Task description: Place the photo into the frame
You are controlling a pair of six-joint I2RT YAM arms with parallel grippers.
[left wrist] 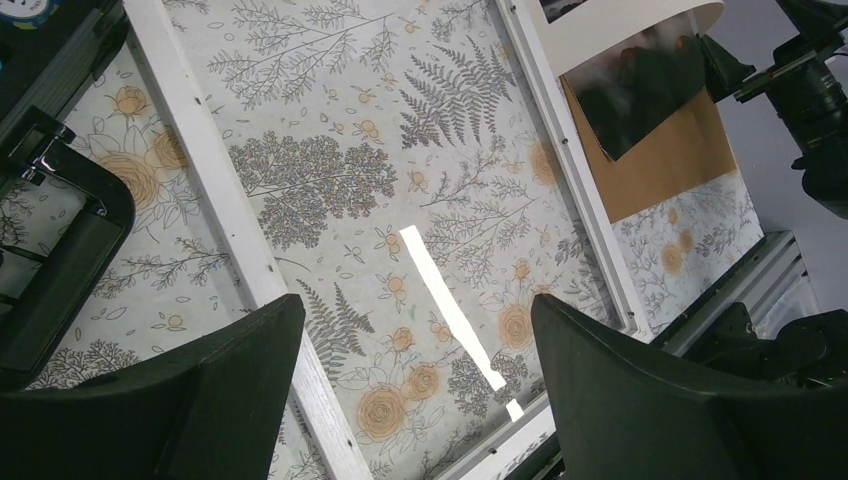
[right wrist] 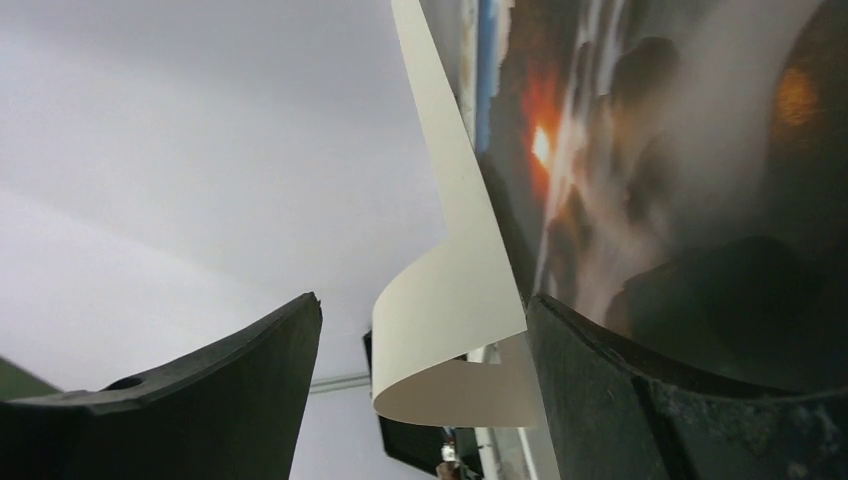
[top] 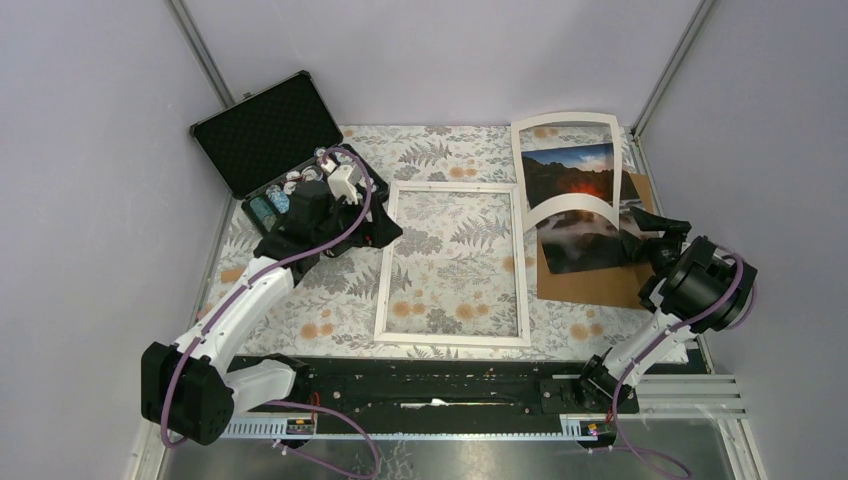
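The top external view looks steeply down from above and behind the arm bases, taking in the whole floral-patterned bench [top: 450,160] from near edge to far corners. The left wrist view hangs close over the bench's middle, facing its right edge, with the black left pincer [left wrist: 415,320] at the bottom. It shares the thin white rectangular frame [left wrist: 230,210] and curled glossy landscape photo [left wrist: 645,90] with the overhead view. The right wrist view sits tight against that photo, facing up past the black right pincer [right wrist: 422,310] to a pale wall [right wrist: 150,120].
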